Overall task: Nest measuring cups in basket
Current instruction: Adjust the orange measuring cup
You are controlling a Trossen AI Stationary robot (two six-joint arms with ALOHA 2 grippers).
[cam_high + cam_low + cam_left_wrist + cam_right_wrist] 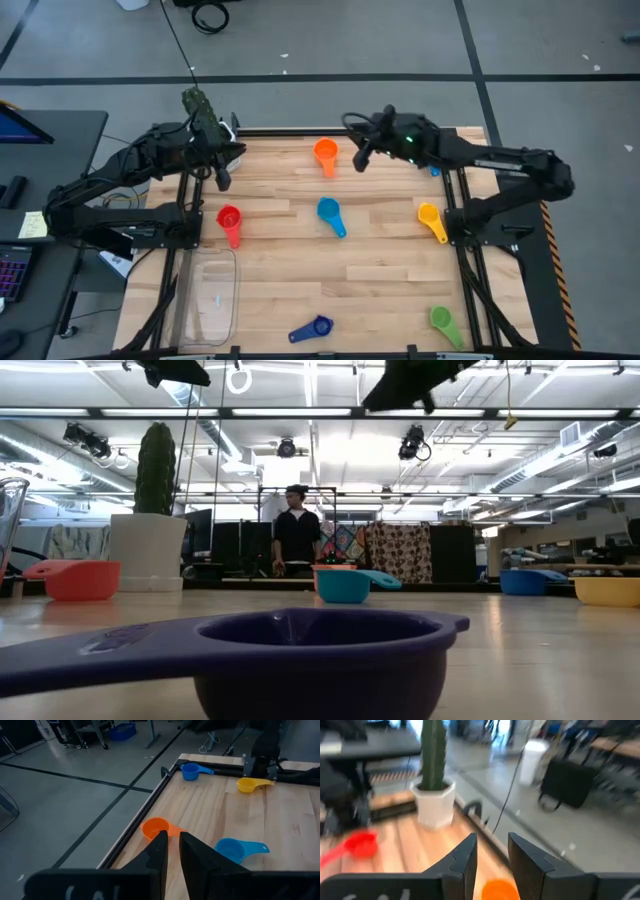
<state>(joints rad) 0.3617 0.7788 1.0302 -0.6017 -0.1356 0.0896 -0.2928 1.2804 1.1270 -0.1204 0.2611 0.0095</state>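
Note:
Several measuring cups lie apart on the wooden table: orange [326, 153] near the far edge, red [229, 220], light blue [329, 214], yellow [430, 217], dark blue [313, 329], green [443, 320], and a small blue one [435, 172] by the right arm. The clear basket [210, 295] sits at the near left corner with nothing in it. My left gripper [222, 178] hangs in the air beyond the red cup, its fingers [170, 855] narrowly open. My right gripper [362, 158] hovers just right of the orange cup [501, 890], open.
A white pot with a green cactus [200, 110] stands at the far left corner, close behind my left arm. A black frame rail [150, 815] runs along the table's edges. A person [297, 535] stands in the room well beyond the table. Bare wood lies between the cups.

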